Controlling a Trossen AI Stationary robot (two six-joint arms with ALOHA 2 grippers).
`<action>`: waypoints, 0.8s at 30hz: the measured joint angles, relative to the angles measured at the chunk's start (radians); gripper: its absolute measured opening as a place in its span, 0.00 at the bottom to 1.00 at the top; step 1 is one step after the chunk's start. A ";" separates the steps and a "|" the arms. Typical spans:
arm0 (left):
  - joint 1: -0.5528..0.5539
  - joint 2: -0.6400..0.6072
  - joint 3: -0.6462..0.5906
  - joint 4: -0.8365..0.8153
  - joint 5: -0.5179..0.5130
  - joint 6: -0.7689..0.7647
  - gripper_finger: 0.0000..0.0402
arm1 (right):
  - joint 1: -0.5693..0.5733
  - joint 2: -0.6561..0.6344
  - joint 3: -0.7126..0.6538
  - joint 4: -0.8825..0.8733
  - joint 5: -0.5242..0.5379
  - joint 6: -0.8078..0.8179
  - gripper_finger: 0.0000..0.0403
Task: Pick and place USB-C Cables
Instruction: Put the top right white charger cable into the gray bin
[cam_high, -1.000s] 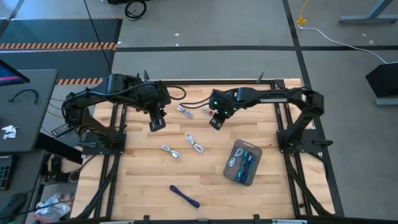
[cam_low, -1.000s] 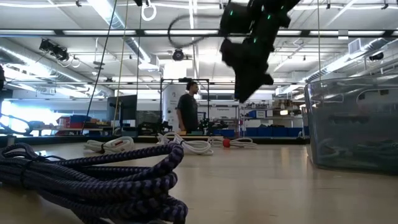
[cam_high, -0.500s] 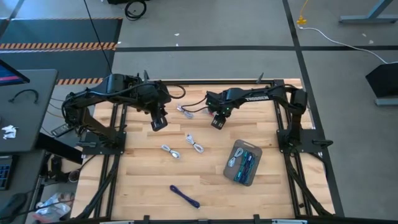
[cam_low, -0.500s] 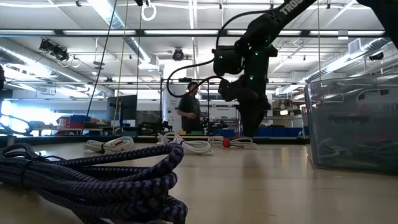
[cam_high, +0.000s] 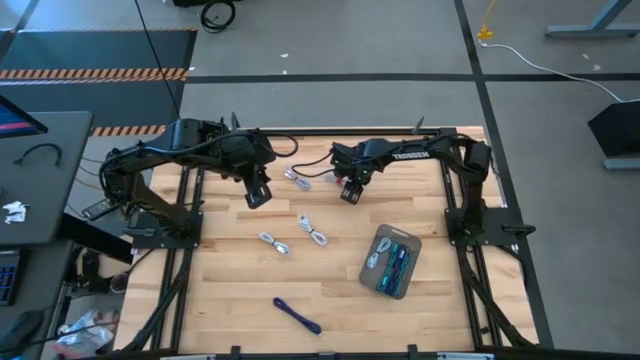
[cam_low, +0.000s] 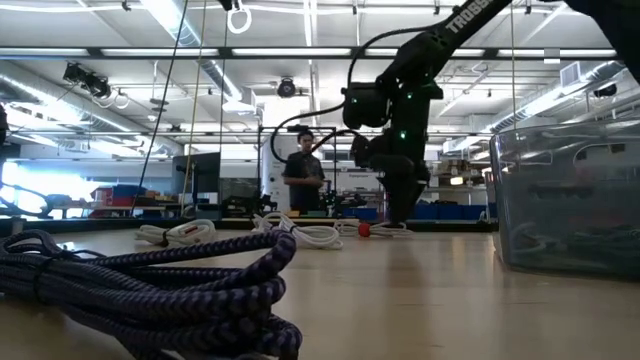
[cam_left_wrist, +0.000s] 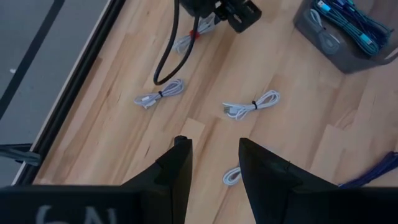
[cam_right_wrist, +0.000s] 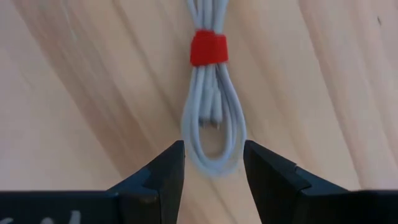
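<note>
A white USB-C cable coil with a red tie lies flat on the wooden table. My right gripper is low over it and open, with one finger on either side of the coil's loop end; I see no touch. In the low view the right gripper points down near the red tie. My left gripper hovers open above the table's left part. Three more white coils and a dark blue-purple coil lie loose. Teal coils sit in the grey tray.
The grey translucent tray stands toward the table's right side. The blue-purple coil fills the low view's foreground. A black cable from the right arm loops over the table. A person stands in the room beyond the far edge.
My right gripper has come down from well above the table to just over the red-tied white coil, and its arm has folded in. My left gripper has drifted slightly toward the table's right and far side. No cable has moved.
</note>
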 joint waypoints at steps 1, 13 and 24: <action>0.000 0.000 0.000 0.003 0.000 -0.001 0.34 | -0.003 0.011 0.000 0.010 -0.007 -0.002 0.42; 0.000 0.000 0.000 0.028 0.000 -0.003 0.34 | -0.027 0.082 0.005 0.017 -0.034 0.027 0.38; 0.000 0.000 0.000 0.028 0.000 0.005 0.34 | -0.024 0.073 0.025 0.004 -0.116 0.127 0.03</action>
